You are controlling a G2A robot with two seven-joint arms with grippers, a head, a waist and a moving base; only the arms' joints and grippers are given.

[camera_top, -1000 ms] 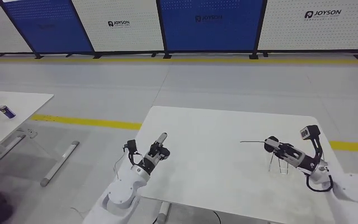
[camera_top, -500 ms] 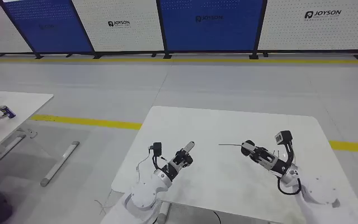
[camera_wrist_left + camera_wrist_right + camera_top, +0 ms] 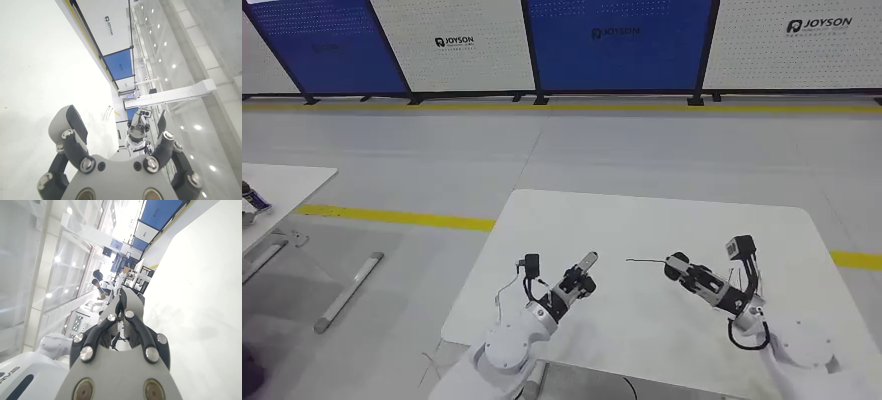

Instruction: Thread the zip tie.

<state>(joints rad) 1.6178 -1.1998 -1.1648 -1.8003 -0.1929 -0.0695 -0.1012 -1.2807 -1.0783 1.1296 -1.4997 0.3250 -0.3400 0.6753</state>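
Your thin black plastic zip tie (image 3: 645,262) is pinched at one end in the right end effector (image 3: 673,265), which is clenched on it above the white counter (image 3: 662,215). The tie's free length points toward the left end effector (image 3: 585,270) and stops short of it. That one hangs released, fingers spread wide. A few black ties (image 3: 107,113) stand upright in a clear holder on the counter near the right arm.
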